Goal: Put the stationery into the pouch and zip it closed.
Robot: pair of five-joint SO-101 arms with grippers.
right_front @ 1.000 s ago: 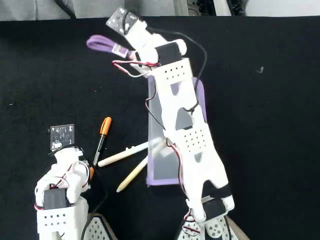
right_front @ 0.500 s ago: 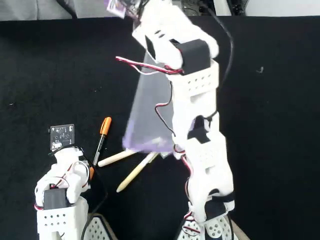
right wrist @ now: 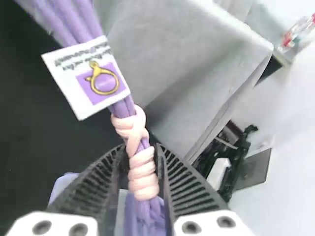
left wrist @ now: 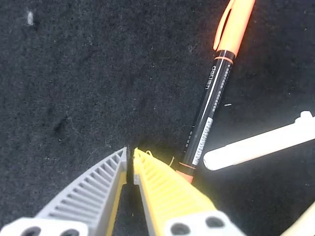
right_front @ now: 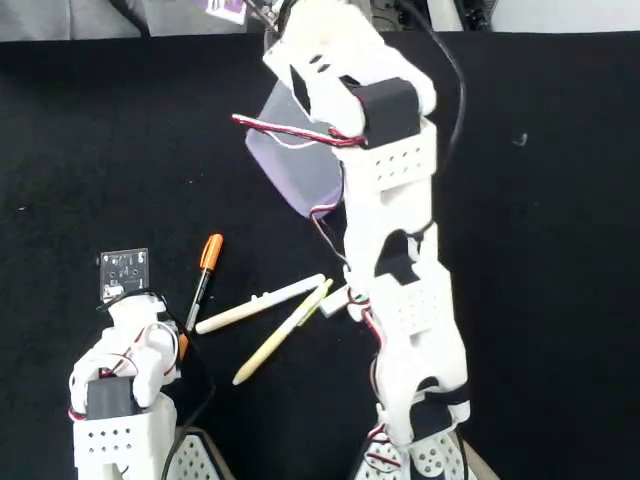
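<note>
While the right gripper [right wrist: 139, 150] is clamping the pink knot [right wrist: 140, 169] on the pouch's purple strap [right wrist: 74, 24], the pouch [right_front: 298, 170] is hanging clear of the table [right_front: 540, 260], dangling under the raised arm toward 12 o'clock in the high view. Whether its zip is lying open cannot be told.

All three pens are lying on the table at about 6 to 7 o'clock from the pouch. The orange pen [right_front: 205, 268] is running from 1 o'clock to 7 o'clock, and the two cream pens [right_front: 260, 303] [right_front: 283, 332] are slanting from 2 o'clock to 8 o'clock.

The left gripper [left wrist: 130, 156] is sitting pinched together on nothing, its tips just beside the orange pen's lower end. Being much the nearer arm, it is probably the one to do the picking.
</note>
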